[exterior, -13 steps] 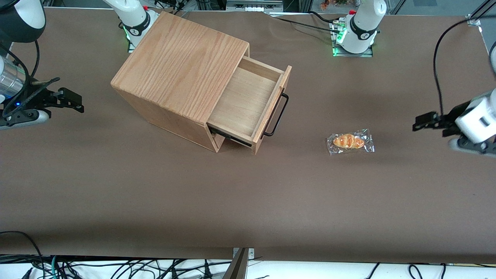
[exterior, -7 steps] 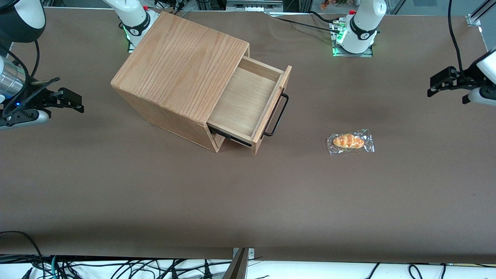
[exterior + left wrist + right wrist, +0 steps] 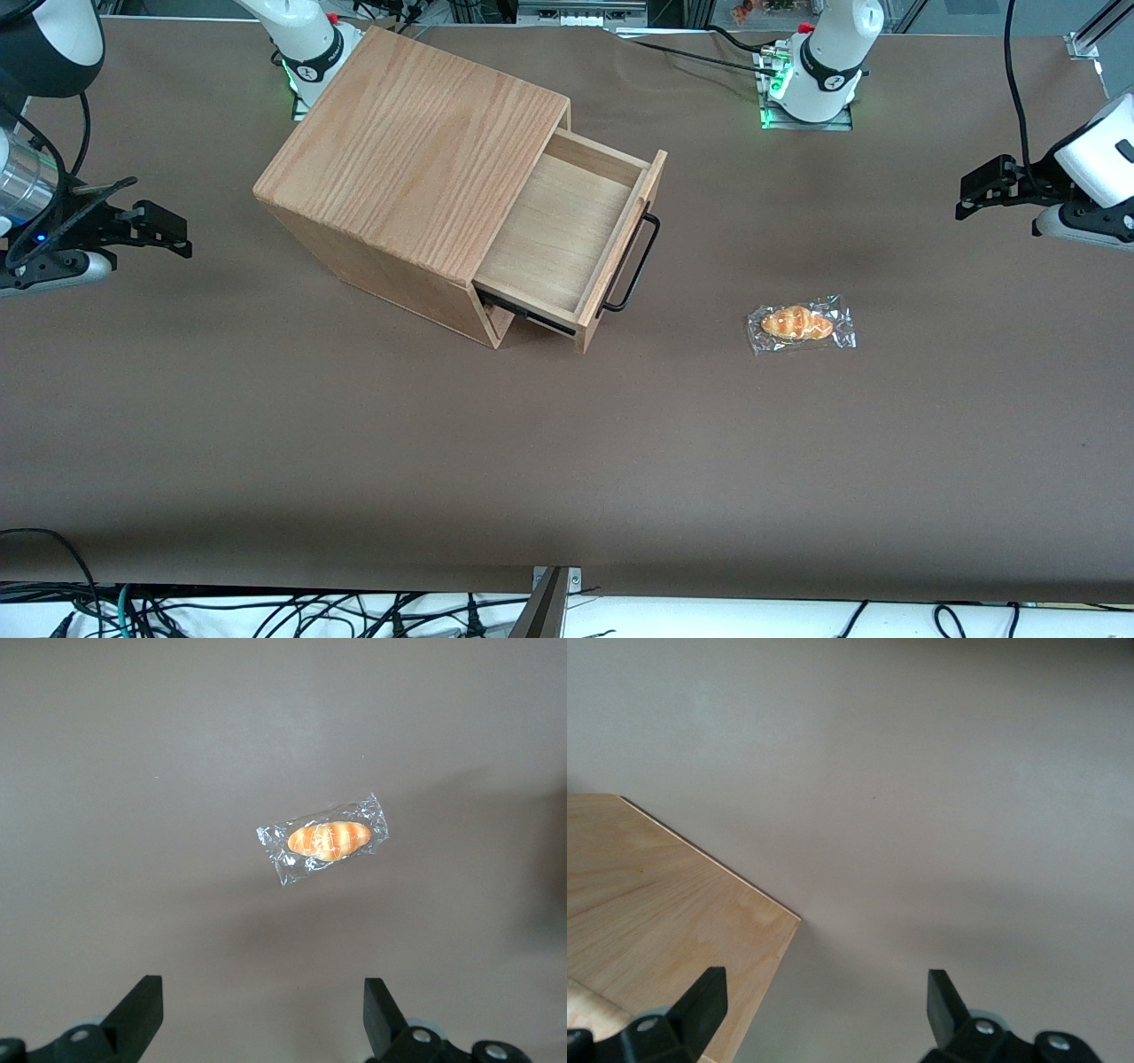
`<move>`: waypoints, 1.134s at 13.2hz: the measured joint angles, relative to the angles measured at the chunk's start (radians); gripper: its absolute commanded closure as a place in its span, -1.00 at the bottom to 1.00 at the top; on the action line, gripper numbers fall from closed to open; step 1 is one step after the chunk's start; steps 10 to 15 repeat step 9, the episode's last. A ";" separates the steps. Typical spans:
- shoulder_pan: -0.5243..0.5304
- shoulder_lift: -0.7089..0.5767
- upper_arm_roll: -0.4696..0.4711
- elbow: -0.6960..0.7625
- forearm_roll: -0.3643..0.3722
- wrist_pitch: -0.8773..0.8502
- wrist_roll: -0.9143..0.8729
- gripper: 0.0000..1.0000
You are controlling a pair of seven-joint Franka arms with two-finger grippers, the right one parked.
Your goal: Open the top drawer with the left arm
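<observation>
The top drawer [image 3: 567,232] of the oak-grain box [image 3: 416,142] stands pulled well out, and its inside is bare wood. Its black wire handle [image 3: 633,262] faces the working arm's end of the table. My left gripper [image 3: 976,190] hangs above the table near that end, well apart from the handle. In the left wrist view the gripper [image 3: 261,994] is open, looking down on the brown table with nothing between its fingers.
A small bread roll in clear wrap [image 3: 800,324] [image 3: 326,840] lies on the brown table [image 3: 567,461] between the drawer and my gripper, nearer the front camera. The left arm's base [image 3: 819,75] stands at the table's back edge.
My left gripper has moved up and away from the front camera over the last second, then drifted slightly back toward the drawer. Drawer and roll have not moved.
</observation>
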 measured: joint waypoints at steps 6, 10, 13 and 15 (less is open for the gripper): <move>0.000 0.000 0.000 0.000 0.000 0.000 -0.006 -1.00; 0.000 0.001 0.001 0.000 0.000 0.000 -0.008 -1.00; 0.000 0.001 0.001 0.000 0.000 0.000 -0.008 -1.00; 0.000 0.001 0.001 0.000 0.000 0.000 -0.008 -1.00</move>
